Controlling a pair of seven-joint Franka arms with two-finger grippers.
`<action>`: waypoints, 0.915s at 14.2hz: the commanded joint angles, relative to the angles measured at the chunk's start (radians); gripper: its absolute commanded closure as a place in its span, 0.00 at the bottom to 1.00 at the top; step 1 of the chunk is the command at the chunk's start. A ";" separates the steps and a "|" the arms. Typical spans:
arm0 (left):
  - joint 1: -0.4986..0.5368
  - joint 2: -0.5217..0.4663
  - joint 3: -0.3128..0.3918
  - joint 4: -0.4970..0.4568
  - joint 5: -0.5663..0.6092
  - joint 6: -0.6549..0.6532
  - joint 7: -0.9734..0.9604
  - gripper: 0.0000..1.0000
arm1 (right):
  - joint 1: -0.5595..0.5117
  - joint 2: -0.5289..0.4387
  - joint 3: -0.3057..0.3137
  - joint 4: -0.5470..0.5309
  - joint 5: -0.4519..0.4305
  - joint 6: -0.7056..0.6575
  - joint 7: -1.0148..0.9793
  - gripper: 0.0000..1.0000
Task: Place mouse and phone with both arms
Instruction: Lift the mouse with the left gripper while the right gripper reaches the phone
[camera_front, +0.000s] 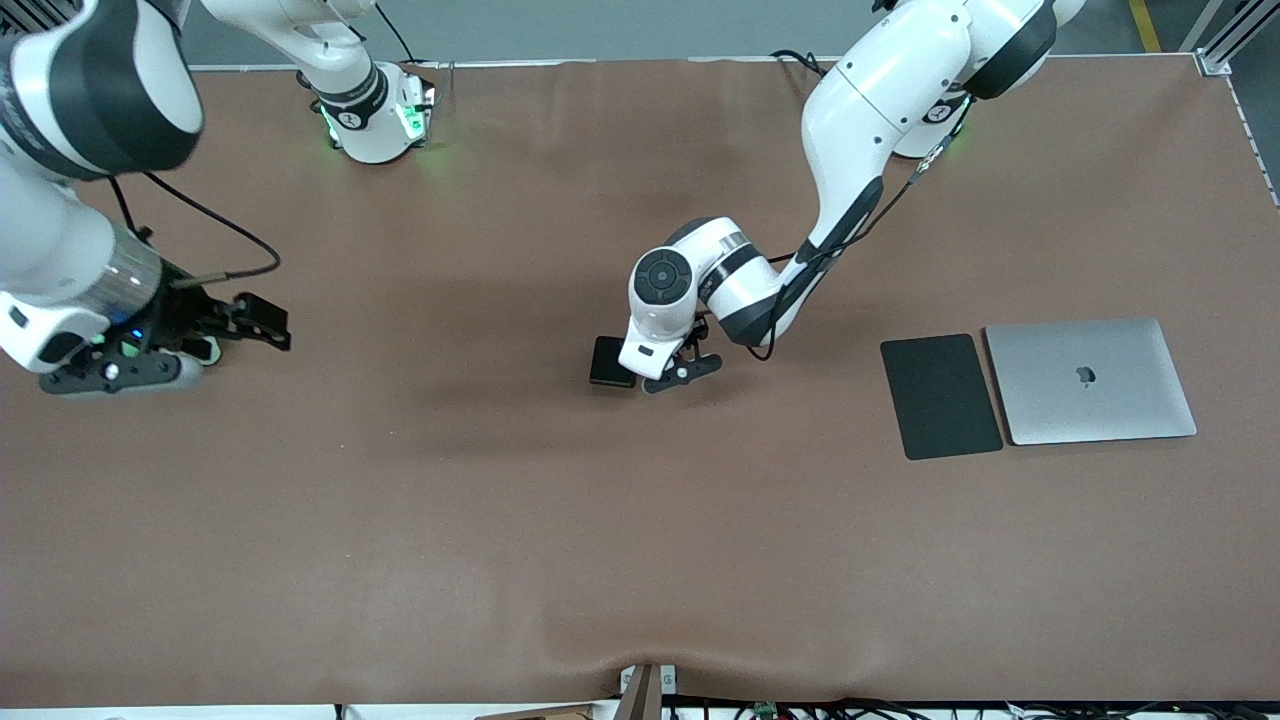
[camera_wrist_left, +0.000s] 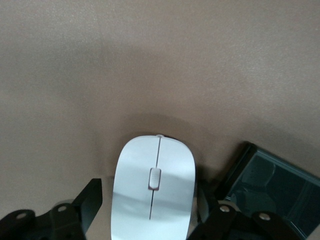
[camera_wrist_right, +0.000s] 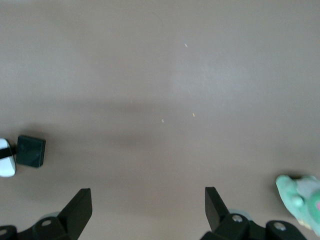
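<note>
The white mouse (camera_wrist_left: 152, 187) lies on the brown table mid-table, between the fingers of my left gripper (camera_wrist_left: 149, 205). The fingers stand apart on either side of it, with a small gap showing at one side. In the front view the left gripper (camera_front: 668, 374) hides the mouse. The black phone (camera_front: 612, 361) lies flat right beside the mouse, toward the right arm's end; it also shows in the left wrist view (camera_wrist_left: 272, 187) and the right wrist view (camera_wrist_right: 31, 151). My right gripper (camera_front: 125, 375) hangs open and empty over the table's right-arm end, its fingers (camera_wrist_right: 80, 210) wide apart.
A large flat black mouse pad (camera_front: 940, 396) and a closed silver laptop (camera_front: 1090, 380) lie side by side toward the left arm's end. A small teal object (camera_wrist_right: 300, 200) sits on the table beside the right gripper. The brown table cover (camera_front: 640, 560) is smooth at its near edge.
</note>
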 joint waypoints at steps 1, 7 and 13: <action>-0.009 -0.001 0.004 -0.007 0.030 0.020 -0.048 0.23 | 0.020 0.058 -0.003 0.023 0.005 0.048 0.008 0.00; -0.003 -0.013 0.004 -0.007 0.033 0.006 -0.065 0.70 | 0.050 0.172 -0.001 0.004 0.015 0.070 -0.004 0.00; 0.057 -0.149 0.004 -0.030 0.076 -0.161 -0.014 0.73 | 0.129 0.218 0.000 0.010 0.082 -0.105 0.008 0.00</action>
